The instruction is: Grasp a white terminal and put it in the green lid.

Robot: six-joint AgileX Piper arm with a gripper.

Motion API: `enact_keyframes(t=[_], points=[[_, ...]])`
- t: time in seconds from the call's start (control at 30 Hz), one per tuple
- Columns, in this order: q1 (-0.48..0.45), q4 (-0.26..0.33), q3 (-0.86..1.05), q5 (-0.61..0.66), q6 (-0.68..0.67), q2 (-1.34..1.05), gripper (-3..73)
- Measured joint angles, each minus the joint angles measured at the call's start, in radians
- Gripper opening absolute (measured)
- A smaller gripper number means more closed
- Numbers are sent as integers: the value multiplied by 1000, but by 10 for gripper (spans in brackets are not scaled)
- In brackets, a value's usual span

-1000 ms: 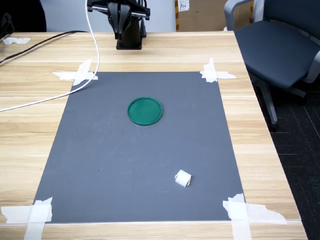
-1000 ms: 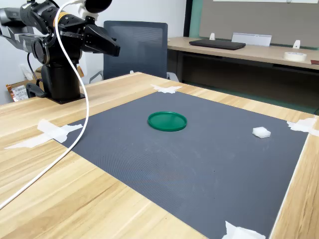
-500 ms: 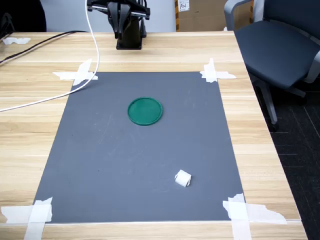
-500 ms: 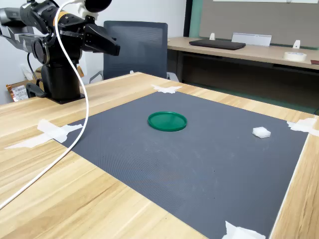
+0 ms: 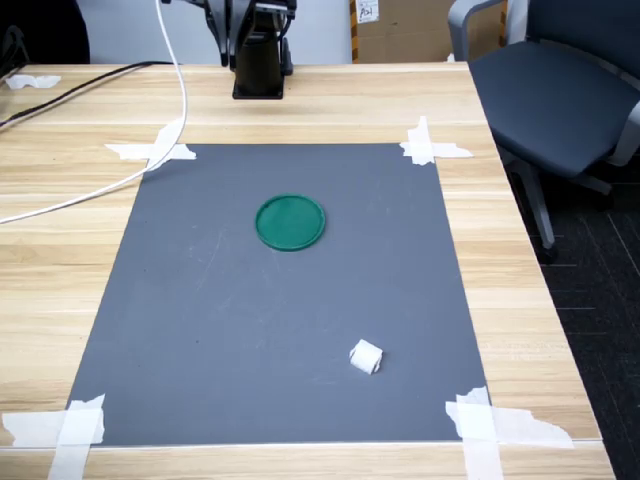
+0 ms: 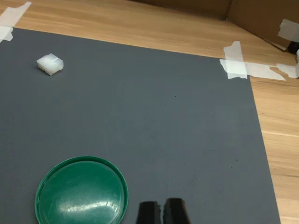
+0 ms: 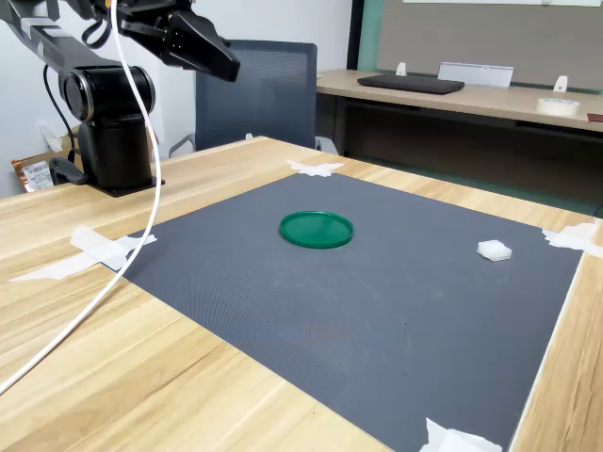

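Task stage: at the very start; nothing grasped, nothing placed.
White terminal [image 5: 366,357]: lying on the grey mat [image 5: 280,380], toward the near right corner in the first exterior view; also seen in the wrist view [image 6: 50,64] and in the second exterior view [image 7: 494,250]. Well apart from the lid, untouched.
Green lid [image 5: 290,222]: flat on the mat, about in the middle, a little toward the arm's side; empty in all three views [image 6: 82,192] [image 7: 316,229].
Gripper [image 7: 222,62]: raised high above the far edge of the desk [image 5: 520,300], near the arm's base [image 5: 258,75]; well apart from both things.
Jaws: two dark tips in the wrist view [image 6: 161,212] standing almost together with only a thin gap, so clenched or very nearly, and holding nothing.
Left to do: reach over to the terminal, open, take it, carry it to the lid, release it inside.
Hidden or cut off: in the first exterior view most of the arm out of the picture at the top; in the wrist view only the tips visible, cut at the edge. Shape details of the terminal too small to make out. White cable [image 5: 100,195] leaving the first exterior view's left.
Other things: white tape [image 5: 430,145] at the mat corners.
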Motion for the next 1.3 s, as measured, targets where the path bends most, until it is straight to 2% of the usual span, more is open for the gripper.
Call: enact_keyframes(t=[0.3, 0.43, 0.67, 0.8, 1.0, 1.17, 1.3], points=[[0, -5, -162, -1, -2, 304, -28], [0, -20, -271, 58, -29, 421, -28], [0, -34, -493, 349, -72, 602, -28], [0, -41, -600, 462, -101, 689, -28], [0, -67, -751, 622, -234, 820, -21], [0, -92, -864, 747, -263, 928, 31], [0, -94, -935, 783, -262, 991, 152]])
